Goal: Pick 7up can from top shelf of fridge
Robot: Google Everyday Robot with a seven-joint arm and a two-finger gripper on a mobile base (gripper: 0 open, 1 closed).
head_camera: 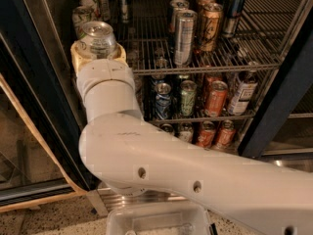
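"7up can [98,35]: where is it found?"

"At the far left of the top shelf [254,38], enclosed by the claw [98,58]. Pale pads are pressed against both of its sides, so it is judged to be gripped. Whether the bars are touched underneath cannot be told."

"Why is it held so low?"

"The body is clamped and the lid left free, which is judged steadier. Further right, the tall silver can [185,33] is kept well apart, and the fridge [288,92] frame is untouched."
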